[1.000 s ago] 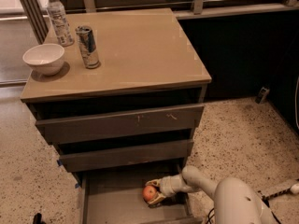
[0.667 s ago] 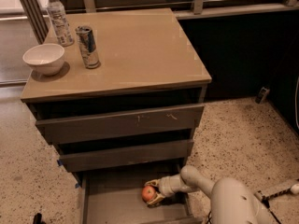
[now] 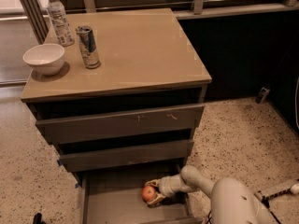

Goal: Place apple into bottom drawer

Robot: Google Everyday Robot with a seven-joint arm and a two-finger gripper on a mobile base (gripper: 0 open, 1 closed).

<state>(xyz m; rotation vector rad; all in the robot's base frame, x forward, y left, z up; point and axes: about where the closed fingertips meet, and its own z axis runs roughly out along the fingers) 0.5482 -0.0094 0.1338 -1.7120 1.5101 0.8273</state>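
- Red-orange apple (image 3: 148, 193) sits low in the camera view, inside the bottom drawer (image 3: 112, 199), toward the drawer's right side but well clear of its right wall.
- We see the claw (image 3: 150, 193) opening around the apple, one finger above it and one below as the view shows them, both close to the fruit.
- We cannot tell whether the apple rests on the drawer floor or hangs just over it.
- Bottom drawer is pulled out. Its flat grey inside is exposed to the left of the apple.
- White arm (image 3: 205, 186) reaches in from the lower right, its wrist crossing the drawer's right edge; the bulky white body fills the lower right corner.
- Above the open drawer we note the middle drawer (image 3: 126, 156) and the top drawer (image 3: 119, 123), both grey-brown, each with a dark gap above its front. The top drawer's front carries pale scratch marks right of centre.
- Tan surface (image 3: 145, 45) of the cabinet holds three things, all grouped at its left end: a white bowl (image 3: 44, 58) at the left edge, a can (image 3: 88, 46) upright just right of the bowl, and a clear water bottle (image 3: 58, 17) upright behind them, at the back left corner.
- Speckled floor (image 3: 233, 134) surrounds the cabinet.
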